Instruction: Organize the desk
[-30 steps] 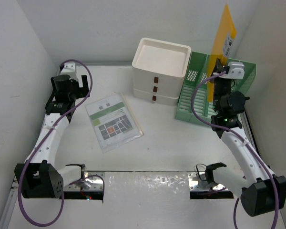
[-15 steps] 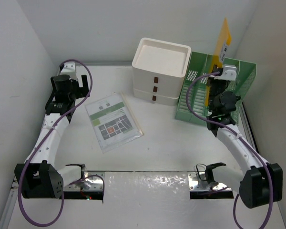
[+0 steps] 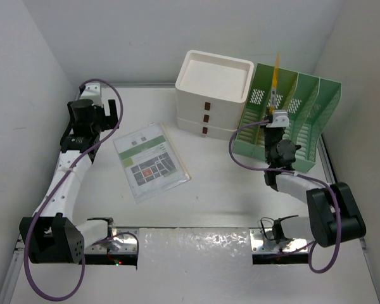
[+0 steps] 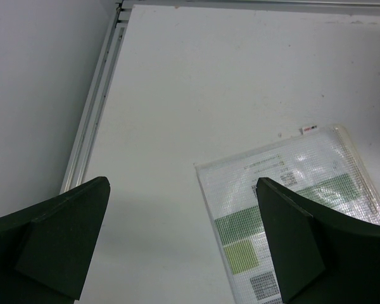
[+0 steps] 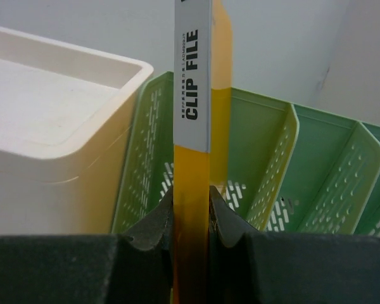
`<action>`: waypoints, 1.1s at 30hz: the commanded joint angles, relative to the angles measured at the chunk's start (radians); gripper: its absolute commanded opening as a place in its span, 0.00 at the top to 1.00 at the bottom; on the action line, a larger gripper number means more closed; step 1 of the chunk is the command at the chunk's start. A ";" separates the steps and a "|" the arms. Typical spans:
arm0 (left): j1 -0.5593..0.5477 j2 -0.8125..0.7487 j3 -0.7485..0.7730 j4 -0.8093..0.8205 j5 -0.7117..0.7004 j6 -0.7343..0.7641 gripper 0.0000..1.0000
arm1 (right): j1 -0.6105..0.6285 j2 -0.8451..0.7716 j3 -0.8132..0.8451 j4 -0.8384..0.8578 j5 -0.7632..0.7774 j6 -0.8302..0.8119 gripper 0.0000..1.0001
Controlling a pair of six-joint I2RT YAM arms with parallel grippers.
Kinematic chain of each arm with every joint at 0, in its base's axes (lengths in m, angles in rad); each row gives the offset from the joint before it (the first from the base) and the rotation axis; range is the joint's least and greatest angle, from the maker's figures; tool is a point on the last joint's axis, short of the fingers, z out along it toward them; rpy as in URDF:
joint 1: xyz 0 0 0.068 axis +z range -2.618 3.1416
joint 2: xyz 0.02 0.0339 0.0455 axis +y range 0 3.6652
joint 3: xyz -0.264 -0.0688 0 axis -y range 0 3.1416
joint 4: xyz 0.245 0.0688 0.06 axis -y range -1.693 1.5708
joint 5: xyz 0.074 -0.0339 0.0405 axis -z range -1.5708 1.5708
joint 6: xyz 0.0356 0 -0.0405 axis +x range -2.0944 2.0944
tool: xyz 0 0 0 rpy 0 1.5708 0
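My right gripper (image 5: 191, 196) is shut on a yellow clip file (image 5: 191, 95), which stands upright and edge-on between the jaws. In the top view the clip file (image 3: 275, 77) rises over the leftmost slot of the green file rack (image 3: 304, 123), with the right gripper (image 3: 273, 118) at the rack's front. A clear sleeve with a printed sheet (image 3: 151, 161) lies flat on the desk (image 3: 209, 183). At the far left my left gripper (image 4: 182, 183) hangs open above bare desk (image 4: 209, 82), just left of the sleeve (image 4: 291, 202).
A white three-drawer box (image 3: 212, 95) stands at the back, touching the rack's left side; it fills the left of the right wrist view (image 5: 50, 126) beside the rack's slots (image 5: 259, 139). Metal rails (image 4: 95, 107) edge the desk, and walls close in on three sides.
The right arm swung left and drew in, carrying the yellow file from above the rack's right part to its leftmost slot; the file now shows edge-on. The left arm stayed still.
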State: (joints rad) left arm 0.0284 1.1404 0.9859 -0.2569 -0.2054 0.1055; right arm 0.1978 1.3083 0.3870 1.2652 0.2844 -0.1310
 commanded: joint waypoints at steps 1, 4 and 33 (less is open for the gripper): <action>0.011 -0.033 -0.001 0.045 0.008 0.008 0.00 | -0.003 0.037 0.004 0.428 -0.030 0.001 1.00; 0.013 -0.036 -0.001 0.044 0.009 0.011 0.00 | -0.003 0.062 0.023 0.428 -0.059 0.010 1.00; 0.013 -0.022 -0.007 0.053 0.035 0.022 0.00 | -0.001 0.019 0.639 -0.901 0.232 0.120 0.60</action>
State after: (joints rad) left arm 0.0284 1.1378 0.9806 -0.2508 -0.1814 0.1204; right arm 0.1982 1.2922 0.9737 0.5392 0.4679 -0.0368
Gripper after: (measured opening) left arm 0.996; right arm 0.431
